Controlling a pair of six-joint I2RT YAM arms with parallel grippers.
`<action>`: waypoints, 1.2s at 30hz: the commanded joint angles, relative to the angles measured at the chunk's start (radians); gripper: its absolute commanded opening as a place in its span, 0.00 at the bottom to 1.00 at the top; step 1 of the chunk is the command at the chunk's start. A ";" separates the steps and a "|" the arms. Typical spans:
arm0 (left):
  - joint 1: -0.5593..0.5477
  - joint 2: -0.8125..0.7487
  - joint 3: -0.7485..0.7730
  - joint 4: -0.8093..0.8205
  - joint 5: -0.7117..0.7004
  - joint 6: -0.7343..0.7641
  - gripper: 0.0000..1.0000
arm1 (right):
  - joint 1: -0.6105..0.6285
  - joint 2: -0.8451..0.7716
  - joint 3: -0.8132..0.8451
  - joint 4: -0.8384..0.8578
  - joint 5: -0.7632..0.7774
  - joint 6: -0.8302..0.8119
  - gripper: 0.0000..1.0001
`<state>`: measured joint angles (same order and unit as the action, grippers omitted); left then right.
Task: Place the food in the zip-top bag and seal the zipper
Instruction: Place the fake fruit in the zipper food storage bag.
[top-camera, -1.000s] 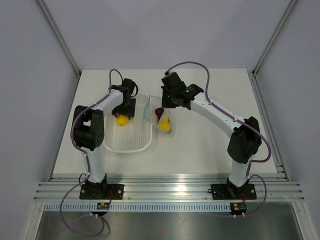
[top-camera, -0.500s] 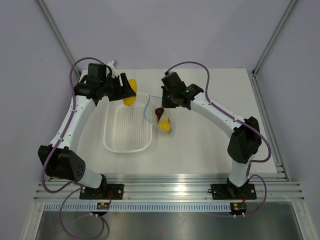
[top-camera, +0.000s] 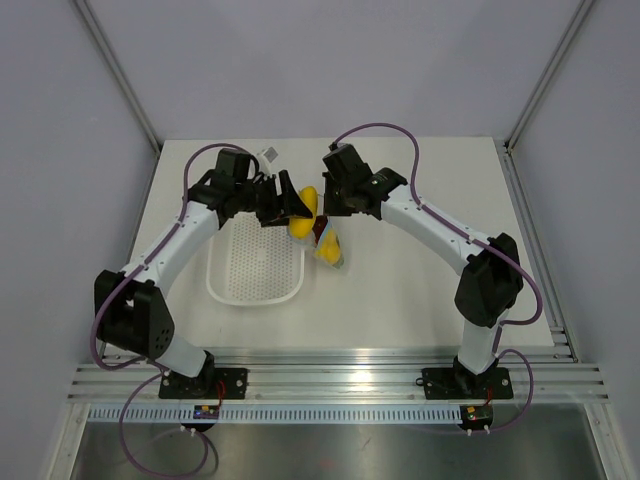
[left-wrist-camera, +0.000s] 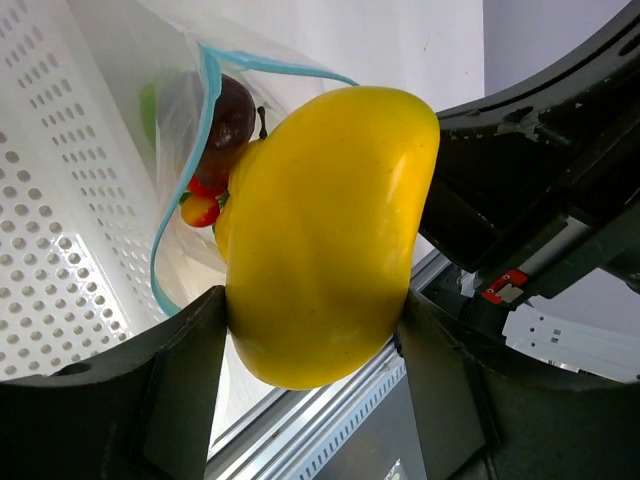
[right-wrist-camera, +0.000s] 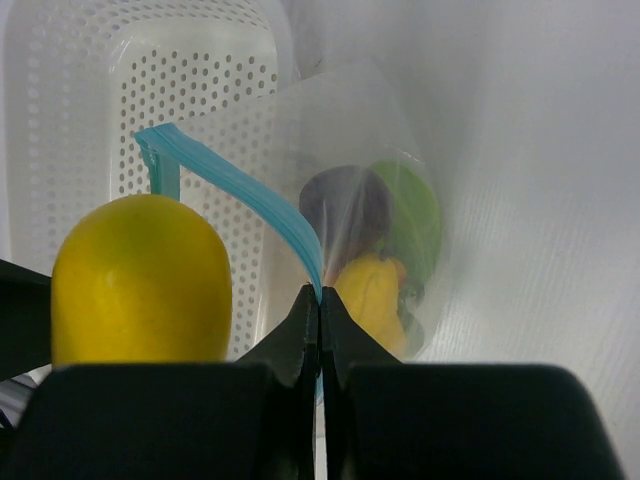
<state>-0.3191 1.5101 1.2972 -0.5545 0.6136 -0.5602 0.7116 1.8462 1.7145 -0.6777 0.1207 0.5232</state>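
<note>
The left arm reaches in from the left, and the left gripper (top-camera: 292, 208) holds a yellow fruit (top-camera: 304, 212) at its tip, above the far right corner of the white perforated basket (top-camera: 255, 272). Just right of that fruit lies the zip-top bag (top-camera: 331, 252) on the white table (top-camera: 410, 290), with a second yellow piece (top-camera: 328, 247) and a dark red fruit (top-camera: 319, 227) showing through the plastic. The right gripper (top-camera: 328, 212) points down at the bag's far end, its fingertips hidden beneath its own wrist. The held fruit and the right gripper sit close together.
</note>
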 joint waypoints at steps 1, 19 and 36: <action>-0.018 0.004 -0.012 0.094 -0.010 -0.033 0.37 | 0.000 -0.030 0.043 0.024 0.017 -0.006 0.00; -0.031 -0.036 0.065 -0.011 -0.072 0.006 0.87 | 0.000 -0.035 0.037 0.018 0.025 -0.008 0.00; -0.006 -0.009 0.031 -0.081 -0.291 0.123 0.77 | -0.018 -0.085 -0.030 0.113 -0.188 -0.223 0.00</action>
<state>-0.3058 1.4528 1.3258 -0.6384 0.4221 -0.4774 0.6991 1.8240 1.6733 -0.6140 -0.0044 0.3599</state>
